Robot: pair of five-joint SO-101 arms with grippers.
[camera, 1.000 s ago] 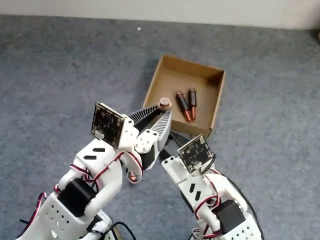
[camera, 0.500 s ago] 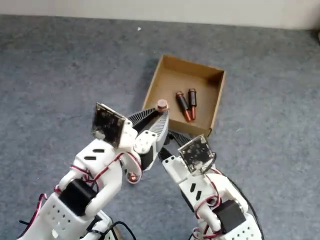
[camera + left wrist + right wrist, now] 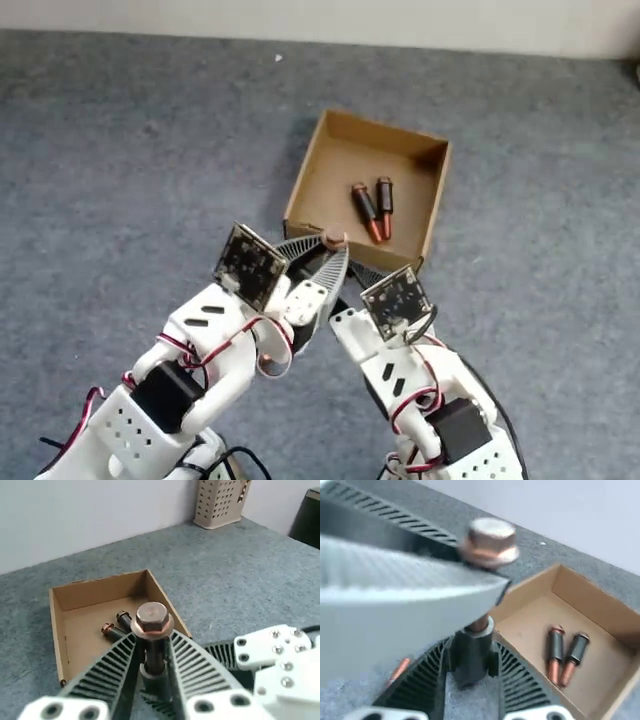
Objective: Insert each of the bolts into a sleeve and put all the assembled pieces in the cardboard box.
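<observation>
Your left arm [image 3: 215, 330] has moved down over the last second. The bolt [image 3: 152, 621] it carries now sits right at the near wall of the cardboard box [image 3: 305, 168] instead of over that wall's left end. Your left gripper [image 3: 151, 639] is clamped on the bolt's shank, head up. Directly below, your right gripper [image 3: 471, 652] pinches a dark sleeve [image 3: 470, 661] upright, and the shank meets the sleeve's top opening. Two assembled pieces [image 3: 366, 212] lie side by side on the box floor. A loose bolt [image 3: 399, 670] lies on the grey carpet [image 3: 120, 150] beside your right gripper.
</observation>
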